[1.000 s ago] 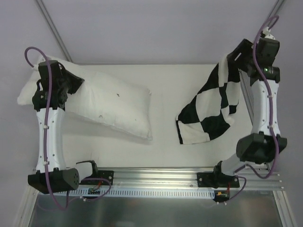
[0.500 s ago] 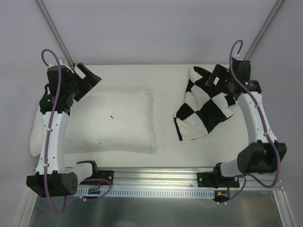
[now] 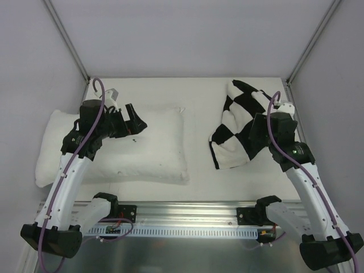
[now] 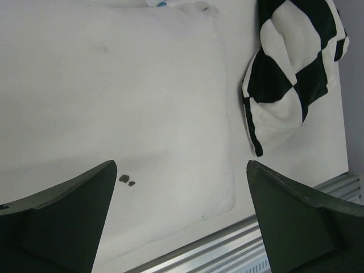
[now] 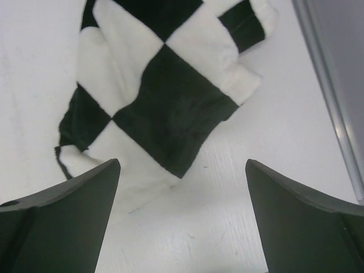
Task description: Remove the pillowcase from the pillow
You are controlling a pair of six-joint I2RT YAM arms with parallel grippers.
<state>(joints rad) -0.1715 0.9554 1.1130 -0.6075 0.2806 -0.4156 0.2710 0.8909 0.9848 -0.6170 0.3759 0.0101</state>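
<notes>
Both elbows bent, the left gripper [image 3: 135,120] hangs wide and empty over the pillow [image 3: 156,149], the right gripper [image 3: 254,135] equally wide over the pillowcase [image 3: 236,120] at its three o'clock.

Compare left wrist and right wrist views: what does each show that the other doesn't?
Only left wrist: the plain white pillow, bare, with small dark spots, and the metal rail at the table's near edge.
Only right wrist: a closer view of the grey side panel along the table edge.
Both: the checkered pillowcase, crumpled on the table and off the pillow, and each camera's own fingers. The left gripper and right gripper are both open and hold nothing.
</notes>
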